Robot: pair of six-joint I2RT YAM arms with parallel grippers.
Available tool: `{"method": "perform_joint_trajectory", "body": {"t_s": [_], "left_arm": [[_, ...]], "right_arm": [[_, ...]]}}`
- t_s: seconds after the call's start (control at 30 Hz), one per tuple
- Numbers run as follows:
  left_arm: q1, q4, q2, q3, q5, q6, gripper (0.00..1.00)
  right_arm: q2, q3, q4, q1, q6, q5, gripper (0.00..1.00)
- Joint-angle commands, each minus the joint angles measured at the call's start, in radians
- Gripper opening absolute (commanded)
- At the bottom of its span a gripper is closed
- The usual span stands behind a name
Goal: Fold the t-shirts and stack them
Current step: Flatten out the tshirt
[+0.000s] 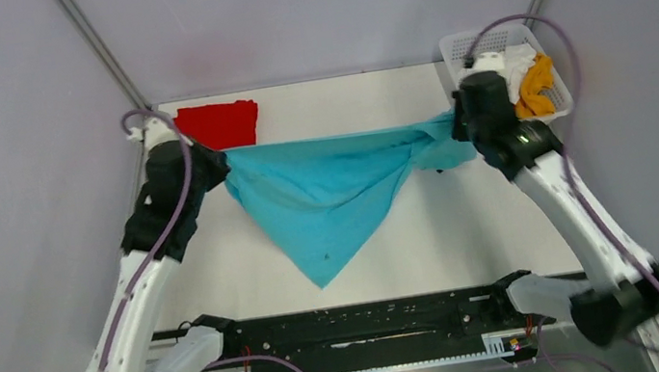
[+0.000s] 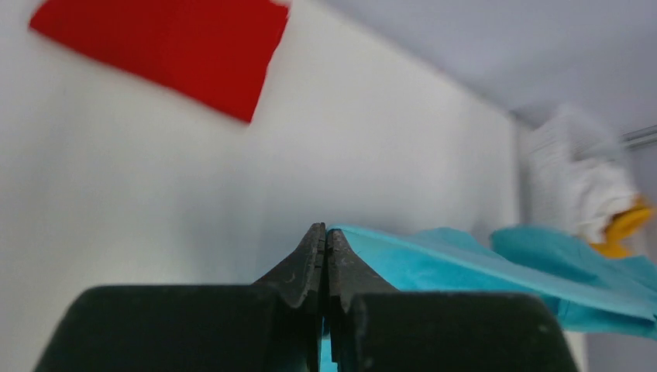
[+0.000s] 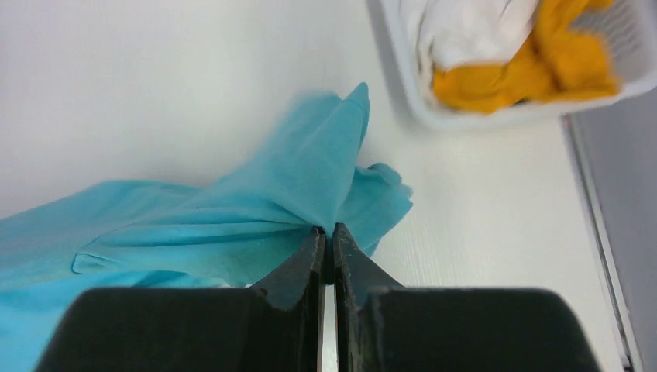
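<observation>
- A white table (image 1: 221,269) fills the middle of the overhead view, with grey walls on three sides and a black rail along its near edge.
- A turquoise t-shirt (image 1: 327,196) is stretched across the middle of the table between the two arms. Its top edge is pulled into a nearly straight line from left to right, and the rest hangs down to a point toward the near edge. Its right end is bunched and twisted.
- The left arm (image 1: 138,271) reaches up the left side of the table, and the right arm (image 1: 572,210) reaches up the right side. Each has a purple cable looped along it.
- A white plastic lattice basket (image 1: 456,44) sits at the far right corner of the table.
- A red t-shirt (image 1: 218,124) lies folded flat at the far left of the table, just beyond the left arm's wrist and apart from the turquoise one.
- A white t-shirt (image 1: 518,60) and a mustard-yellow t-shirt (image 1: 538,89) are crumpled together in the basket, with the yellow one nearer the front rim.
- The left gripper (image 2: 325,232) has its black fingers pressed together on the left corner of the turquoise t-shirt (image 2: 465,260).
- The right gripper (image 3: 327,232) has its fingers pinched closed on the gathered right end of the turquoise t-shirt (image 3: 232,217), near the basket (image 3: 496,116).
</observation>
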Motion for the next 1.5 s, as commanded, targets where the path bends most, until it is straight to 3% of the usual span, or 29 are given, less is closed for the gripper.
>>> {"method": "perform_joint_trajectory", "body": {"t_s": [0.0,0.17,0.33,0.37,0.4,0.47,0.5,0.53,0.7,0.87,1.07,1.27,1.47], "left_arm": [[0.002,0.07,-0.218,0.127,-0.072,0.027,0.0],[0.003,0.135,-0.382,0.079,-0.043,0.02,0.0],[0.002,0.105,-0.357,0.012,0.043,0.0,0.0],[0.002,0.106,-0.339,-0.019,0.067,-0.016,0.0],[0.003,0.113,-0.318,-0.057,0.099,-0.038,0.0],[0.002,0.122,-0.264,-0.123,0.143,-0.065,0.0],[0.002,0.12,-0.237,-0.139,0.155,-0.071,0.0],[0.002,0.114,-0.211,-0.146,0.158,-0.077,0.0],[0.0,0.098,-0.164,-0.157,0.143,-0.087,0.0],[0.0,0.098,-0.18,-0.162,0.11,-0.073,0.0],[0.0,0.069,-0.16,-0.163,0.087,-0.062,0.0],[0.0,0.083,-0.145,-0.185,0.1,-0.063,0.0],[0.001,0.084,-0.121,-0.194,0.101,-0.062,0.0]], "right_arm": [[-0.376,-0.032,0.035,0.005,-0.029,-0.011,0.09],[-0.641,-0.124,0.067,0.005,0.022,-0.088,0.11],[-0.666,-0.216,-0.084,0.005,0.088,-0.092,0.19],[-0.655,-0.25,-0.121,0.004,0.124,-0.081,0.25],[-0.641,-0.294,-0.146,0.005,0.148,-0.085,0.39],[-0.604,-0.366,-0.171,0.005,0.163,-0.098,0.85],[-0.575,-0.38,-0.184,0.005,0.155,-0.105,0.97],[-0.557,-0.383,-0.2,0.005,0.149,-0.108,0.99],[-0.487,-0.415,-0.109,0.056,0.061,-0.226,0.99],[-0.287,-0.429,0.045,0.139,-0.024,-0.334,1.0],[-0.012,-0.315,0.036,0.128,0.163,-0.21,0.99],[-0.016,-0.492,0.294,-0.012,0.425,-0.504,1.0],[0.014,-0.559,0.308,-0.048,0.467,-0.546,0.97]]}}
